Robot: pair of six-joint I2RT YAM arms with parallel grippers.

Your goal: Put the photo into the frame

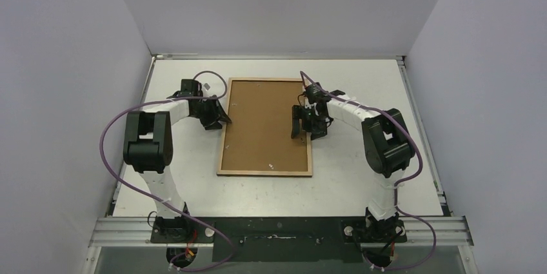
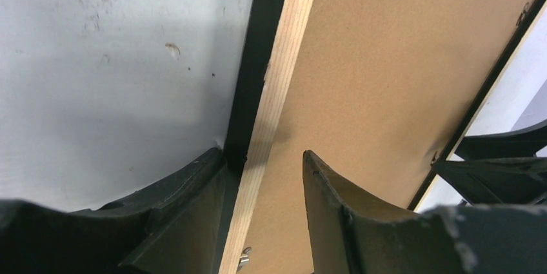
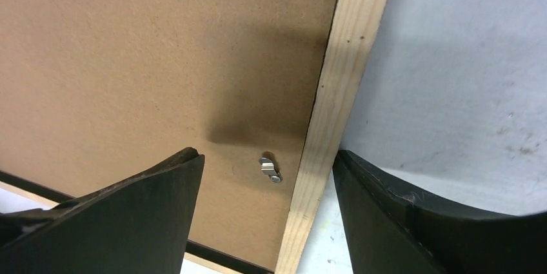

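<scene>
The frame (image 1: 264, 173) lies back-up on the table, its light wood rim around a plain brown backing board (image 1: 264, 126). The photo is not in view. My left gripper (image 1: 222, 119) is open and straddles the frame's left rim (image 2: 274, 93): one finger is against the rim's black outer side, the other stands apart over the board (image 2: 387, 74). My right gripper (image 1: 308, 126) is open and straddles the right rim (image 3: 329, 106): one finger is over the board (image 3: 161, 48), the other over the table outside. Neither holds anything.
A small metal turn tab (image 3: 271, 167) sits on the board just inside the right rim, between my right fingers. Another tab (image 2: 244, 260) sits by the left rim. White walls enclose the table on the left, right and far sides.
</scene>
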